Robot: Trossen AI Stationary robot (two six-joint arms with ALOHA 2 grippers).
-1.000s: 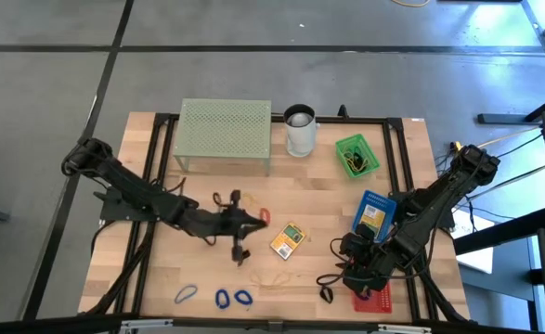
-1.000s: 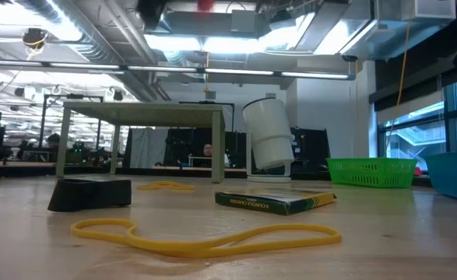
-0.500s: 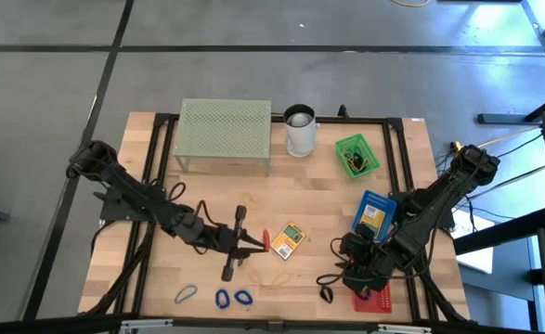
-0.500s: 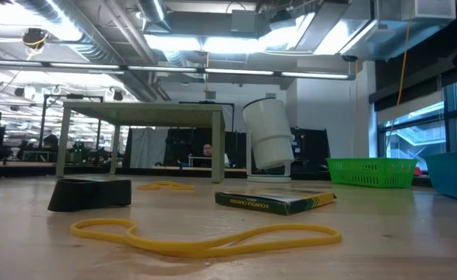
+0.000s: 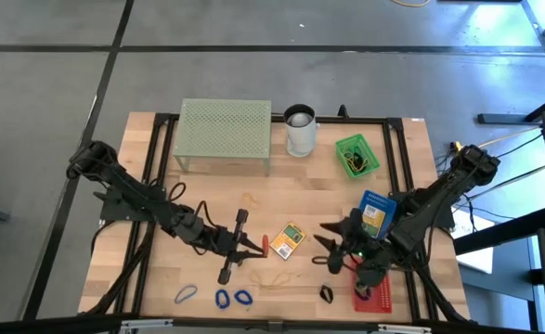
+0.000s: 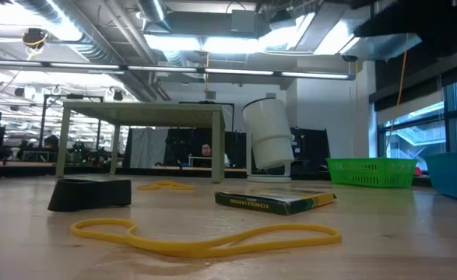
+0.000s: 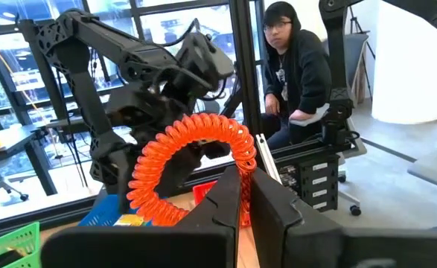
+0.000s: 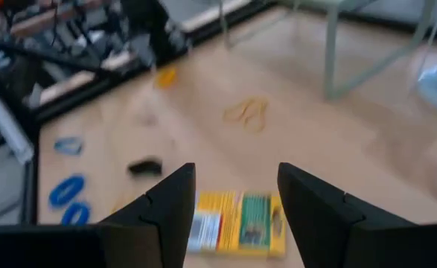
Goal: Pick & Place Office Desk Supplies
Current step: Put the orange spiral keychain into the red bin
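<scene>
— So where does the left gripper (image 5: 256,245) stand?
— Mid-table, fingers pinched on an orange coiled band (image 7: 192,160); the yellow card pack (image 5: 288,239) lies just beside it, toward the right arm.
— And the right gripper (image 5: 332,243)?
— Partly open, empty, facing that pack's long side across bare wood; each arm looks about equally near.
</scene>
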